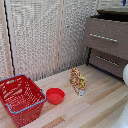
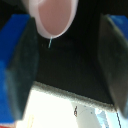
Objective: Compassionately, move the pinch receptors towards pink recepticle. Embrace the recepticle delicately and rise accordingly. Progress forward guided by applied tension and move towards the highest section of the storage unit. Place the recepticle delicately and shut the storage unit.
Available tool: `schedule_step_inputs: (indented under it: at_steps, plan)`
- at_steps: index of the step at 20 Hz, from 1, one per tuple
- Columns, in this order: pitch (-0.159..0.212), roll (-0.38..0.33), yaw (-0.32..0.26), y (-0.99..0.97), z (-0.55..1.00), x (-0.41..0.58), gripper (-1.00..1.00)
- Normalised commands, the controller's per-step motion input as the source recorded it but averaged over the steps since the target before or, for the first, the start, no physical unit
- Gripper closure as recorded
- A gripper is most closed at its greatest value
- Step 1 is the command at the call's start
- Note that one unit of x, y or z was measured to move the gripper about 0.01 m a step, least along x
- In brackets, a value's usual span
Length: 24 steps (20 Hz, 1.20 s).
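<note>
Exterior view, from its left: red wire-mesh basket w/ a blue rim sits at the near corner of the pale wooden worktop. Just beside it, toward the view's right, a shallow red bowl, apart from the basket by a narrow gap. Further right, mid-worktop, a small yellow-and-red crinkled packet stands roughly upright, w/ a small white tag at its foot. Behind all this, a pale patterned screen.

At the view's right, the dark brown dresser: top drawer is pulled out, its front forward of the lower drawer; both carry long silver bar handles. A bit of blue shows above the top drawer's rim at the frame edge, a fingertip of the tool. A white rounded part of the arm shows at the far right edge; the rest of the tool isn't seen in this view.

Wrist view: tool fingers are dark and blurred, one on each side of the frame, set wide apart – jaws spread. Pale-pink cup is at the frame edge between the fingers, not touching either as far as I can tell. Dark drawer interior behind it, lighter surface beyond the drawer edge.
</note>
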Motion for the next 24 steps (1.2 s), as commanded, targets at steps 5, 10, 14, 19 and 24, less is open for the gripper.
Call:
schedule_step_inputs:
  at_steps: [5,10,14,19,24]
  plan:
    - [0.019,-0.122,0.118,0.39,0.12,0.092,-1.00]
    - [0.004,-0.318,0.135,0.12,0.05,0.033,-1.00]
    - [0.043,-0.371,0.145,0.04,0.00,0.035,-1.00]
    - [0.118,-0.369,0.138,0.03,-0.03,-0.013,-1.00]
    - [0.214,-0.313,0.110,0.24,-0.12,-0.026,-1.00]
